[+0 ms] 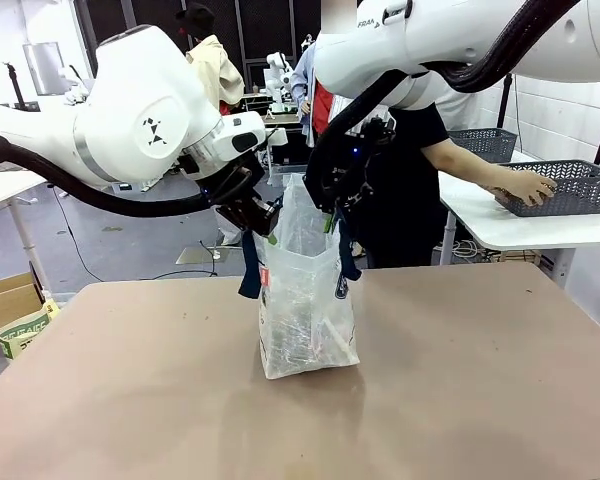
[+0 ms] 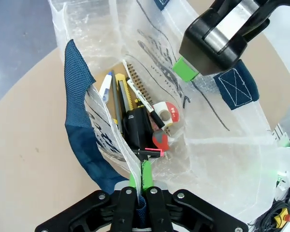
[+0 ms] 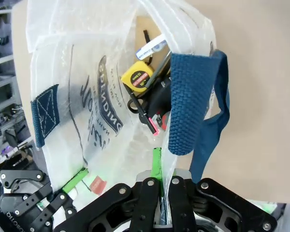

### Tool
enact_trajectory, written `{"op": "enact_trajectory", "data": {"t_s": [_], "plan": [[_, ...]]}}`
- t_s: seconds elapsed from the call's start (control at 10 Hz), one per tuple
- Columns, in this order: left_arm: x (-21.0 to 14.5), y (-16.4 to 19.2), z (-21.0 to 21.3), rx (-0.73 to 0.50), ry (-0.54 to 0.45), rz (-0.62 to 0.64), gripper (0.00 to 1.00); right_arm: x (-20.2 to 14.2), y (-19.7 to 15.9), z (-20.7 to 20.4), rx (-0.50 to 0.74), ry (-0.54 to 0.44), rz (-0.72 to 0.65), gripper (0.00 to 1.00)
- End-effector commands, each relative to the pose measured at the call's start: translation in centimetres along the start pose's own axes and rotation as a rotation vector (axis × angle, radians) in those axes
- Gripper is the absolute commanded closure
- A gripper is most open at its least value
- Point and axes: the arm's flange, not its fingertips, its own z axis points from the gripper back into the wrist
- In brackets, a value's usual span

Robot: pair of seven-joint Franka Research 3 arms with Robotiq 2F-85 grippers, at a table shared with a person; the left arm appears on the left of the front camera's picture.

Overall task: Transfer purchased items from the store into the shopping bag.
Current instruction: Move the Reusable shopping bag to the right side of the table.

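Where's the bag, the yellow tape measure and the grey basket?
Bag (image 1: 305, 300): front view, on its clear front wall.
Tape measure (image 3: 137, 77): right wrist view, on its yellow case.
Basket (image 1: 575, 188): front view, on its mesh side.

Our front camera sat fixed on the robot's side, facing slightly downward across the counter (image 1: 480, 400) toward the person (image 1: 412, 205) at the far side, at middle range. We had the wrist cameras looking steeply down along the left end effector (image 2: 139, 176) and the right end effector (image 3: 160, 166), each very close over the open mouth of the shopping bag (image 1: 305, 320). All three views shared that bag.
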Motion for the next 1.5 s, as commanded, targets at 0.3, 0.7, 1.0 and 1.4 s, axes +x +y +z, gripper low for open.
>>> {"op": "enact_trajectory", "data": {"t_s": [0.3, 0.7, 1.0, 1.4], "plan": [[0.0, 0.2, -0.1, 0.002, 0.002, 0.002, 1.0, 0.5, 0.4, -0.4, 0.029, 0.01, -0.021, 1.0], [1.4, -0.9, -0.4, -0.025, -0.046, -0.076, 1.0, 1.1, 1.6, -0.6, 0.046, 0.005, -0.084, 1.0], [1.7, -1.3, -0.3, -0.033, -0.062, -0.092, 1.0, 1.6, 1.8, -0.9, 0.029, 0.007, -0.071, 1.0], [1.8, -1.5, -0.4, -0.071, -0.103, -0.11, 0.4, 2.0, 1.8, -1.5, 0.04, 0.02, -0.073, 1.0]]}}
